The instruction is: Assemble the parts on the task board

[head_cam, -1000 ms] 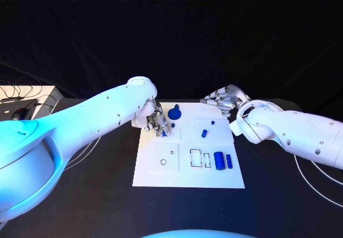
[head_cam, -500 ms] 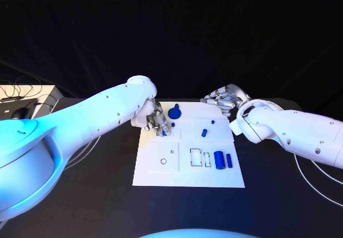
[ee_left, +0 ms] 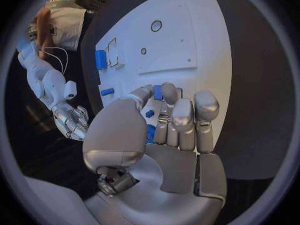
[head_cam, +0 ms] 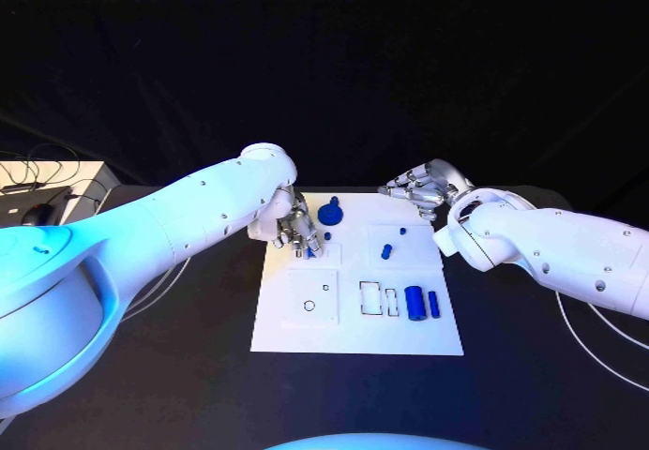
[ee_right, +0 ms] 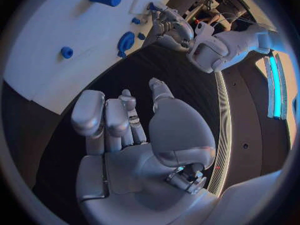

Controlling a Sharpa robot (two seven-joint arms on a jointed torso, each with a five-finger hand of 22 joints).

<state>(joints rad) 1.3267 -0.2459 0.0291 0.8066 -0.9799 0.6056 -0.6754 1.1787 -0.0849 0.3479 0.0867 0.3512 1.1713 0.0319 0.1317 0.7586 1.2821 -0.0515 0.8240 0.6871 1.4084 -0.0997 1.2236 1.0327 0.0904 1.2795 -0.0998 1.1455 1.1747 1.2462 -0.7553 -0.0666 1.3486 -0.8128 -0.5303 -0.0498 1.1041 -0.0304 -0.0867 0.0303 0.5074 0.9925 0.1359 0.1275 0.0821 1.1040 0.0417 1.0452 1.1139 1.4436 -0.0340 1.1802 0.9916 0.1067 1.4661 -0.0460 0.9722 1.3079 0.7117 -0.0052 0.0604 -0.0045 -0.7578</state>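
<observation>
Holding steady, barely shifted from a second ago: left hand (head_cam: 297, 230) pinching a small blue part (ee_left: 158, 92) over the task board (head_cam: 354, 337) near its far left edge, insertion pending. Right hand (head_cam: 422, 187) empty, loosely curled beyond far right corner.

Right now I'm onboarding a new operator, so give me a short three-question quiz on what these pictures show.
1. True or false: the right hand holds a blue part.
2. Which hand is over the task board? A) left hand B) right hand C) both
3. Fill in: the small blue part pinched in the left hand's fingers sits above the board's ____ edge, seen from the head view (near or far).

Key
1. False: its fingers are apart and hold nothing, beyond the board's far right corner.
2. A
3. far
</observation>
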